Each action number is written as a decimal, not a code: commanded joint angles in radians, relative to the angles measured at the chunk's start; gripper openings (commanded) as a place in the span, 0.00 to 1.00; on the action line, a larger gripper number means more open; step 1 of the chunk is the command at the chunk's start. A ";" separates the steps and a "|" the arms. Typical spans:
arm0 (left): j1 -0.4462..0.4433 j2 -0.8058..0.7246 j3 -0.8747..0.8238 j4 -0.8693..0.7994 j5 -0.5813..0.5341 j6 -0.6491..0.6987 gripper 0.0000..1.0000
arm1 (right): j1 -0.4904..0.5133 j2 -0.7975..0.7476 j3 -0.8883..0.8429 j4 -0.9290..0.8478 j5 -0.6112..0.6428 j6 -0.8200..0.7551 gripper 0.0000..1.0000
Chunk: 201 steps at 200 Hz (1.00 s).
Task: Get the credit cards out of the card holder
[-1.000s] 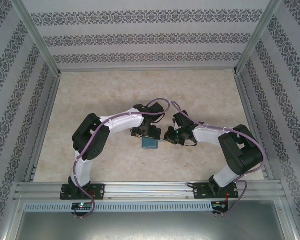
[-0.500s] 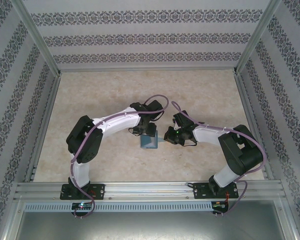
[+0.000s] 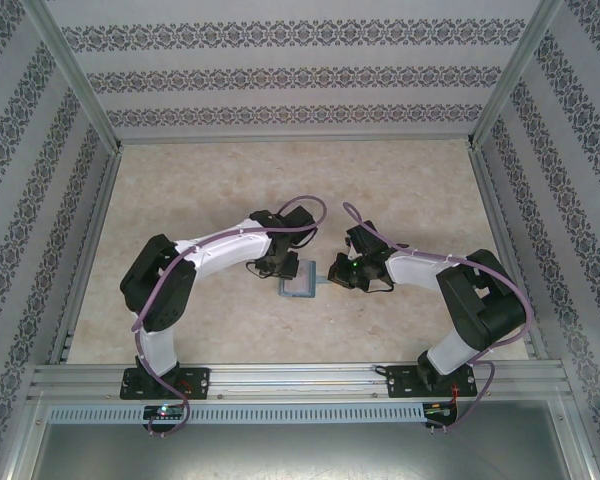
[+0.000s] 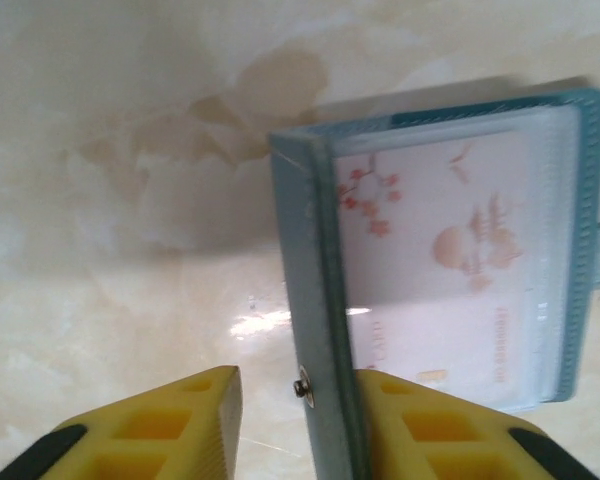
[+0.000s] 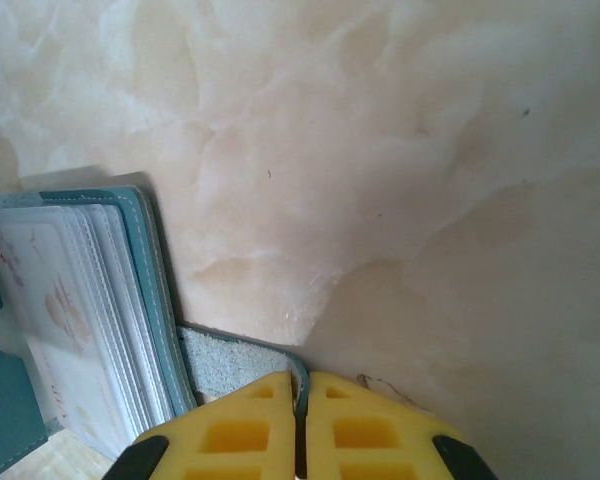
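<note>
Teal-blue card holder (image 3: 301,287) sits on the beige marbled table (image 3: 280,180), about mid-width and toward the near side, between your two grippers.

Top view: your left arm (image 3: 220,250) comes up from its near-left base and bends at an elbow out to the left. Its forearm runs rightward, and the wrist turns down so the left gripper (image 3: 288,270) meets the holder's far-left corner. Your right arm (image 3: 420,268) is posed the opposite way, with the elbow out to the right and the forearm running leftward. The right gripper (image 3: 330,277) is low at the holder's right edge.

Left wrist view: the left gripper (image 4: 300,425) has its yellow fingers (image 4: 170,430) parted. One panel (image 4: 315,330) of the holder stands on edge between them. It lies against the right-hand finger, and the left-hand finger stands clear of it, so no pinch shows. Beyond the panel the holder lies open. A pale credit card (image 4: 440,270) with reddish marks sits inside a clear sleeve (image 4: 540,300), framed by the teal rim.

Right wrist view: the right gripper (image 5: 300,392) has its fingers pressed together, pinching the edge of the holder's strap tab (image 5: 235,362). The holder lies to the left of the fingers with its sleeves stacked, a pale card in the top one. You cannot tell how many cards the sleeves hold.
</note>
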 commanded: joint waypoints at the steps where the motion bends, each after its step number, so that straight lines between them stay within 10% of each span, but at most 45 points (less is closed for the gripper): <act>1: 0.025 -0.054 -0.032 0.019 0.011 0.001 0.28 | 0.018 0.017 0.012 -0.033 0.005 -0.011 0.08; 113: 0.136 -0.133 -0.297 0.287 0.258 -0.033 0.09 | 0.073 -0.050 0.123 -0.284 0.193 -0.081 0.27; 201: 0.167 -0.224 -0.350 0.242 0.188 -0.013 0.41 | 0.168 -0.093 0.295 -0.464 0.296 -0.099 0.31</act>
